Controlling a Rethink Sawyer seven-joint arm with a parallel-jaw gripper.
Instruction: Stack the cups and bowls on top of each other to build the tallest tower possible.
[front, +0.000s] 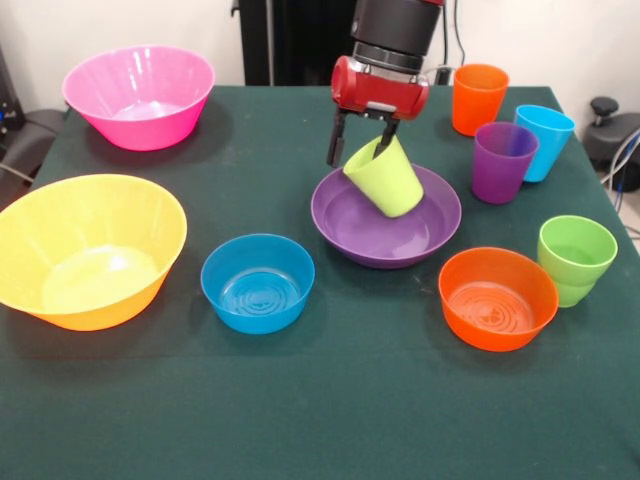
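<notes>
My gripper (362, 143) is open at the rim of the lime-yellow cup (388, 178), one finger outside and one inside. The cup is tilted, mouth up and to the left, over the wide purple bowl (372, 238) in the middle of the table; whether its base touches the bowl I cannot tell. A small blue bowl (257, 282) stands left of the purple bowl, a small orange bowl (497, 298) to its right. At the right stand an orange cup (479, 98), a purple cup (503, 161), a light blue cup (543, 141) and a green cup (575, 259).
A big pink bowl (139, 96) sits at the far left corner and a big yellow-orange bowl (85, 250) at the left edge. The dark green cloth (300, 400) stretches bare toward the near edge.
</notes>
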